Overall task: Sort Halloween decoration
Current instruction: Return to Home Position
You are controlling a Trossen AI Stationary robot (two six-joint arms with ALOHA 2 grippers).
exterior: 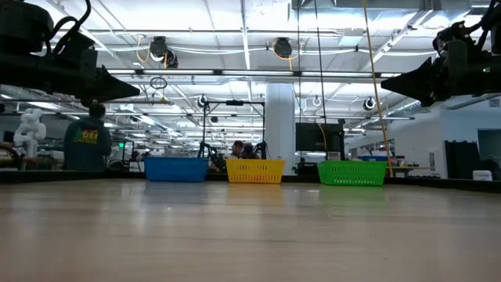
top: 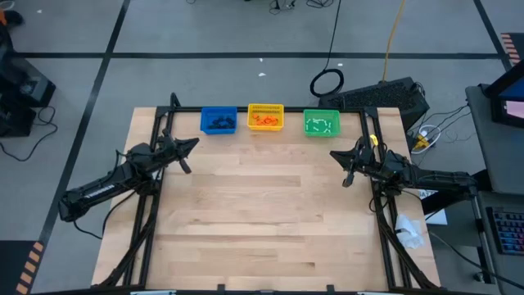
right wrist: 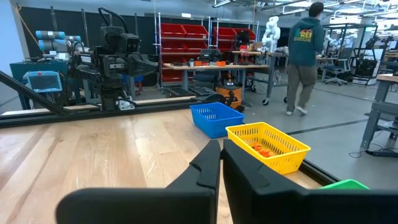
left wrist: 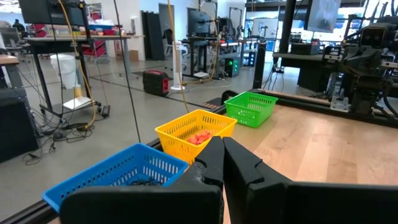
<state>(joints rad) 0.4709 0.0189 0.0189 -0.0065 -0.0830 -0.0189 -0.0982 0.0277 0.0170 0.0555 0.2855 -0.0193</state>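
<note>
The Halloween decoration lies sorted in three bins along the table's far edge. Black pieces (top: 219, 124) are in the blue bin (top: 205, 120), orange pieces (top: 264, 120) in the yellow bin (top: 265, 107), and white pieces (top: 321, 126) in the green bin (top: 308, 123). My left gripper (top: 195, 142) hovers shut at the table's left side, pointing level toward the bins, with its fingers together (left wrist: 219, 142). My right gripper (top: 334, 153) hovers shut at the right side, also level (right wrist: 219, 146). Neither holds anything.
Black frame rails (top: 155, 131) run along the table's left and right sides under the arms. A crumpled white thing (top: 409, 232) lies by the right rail. A person in a green shirt (right wrist: 305, 56) walks in the room beyond the far edge.
</note>
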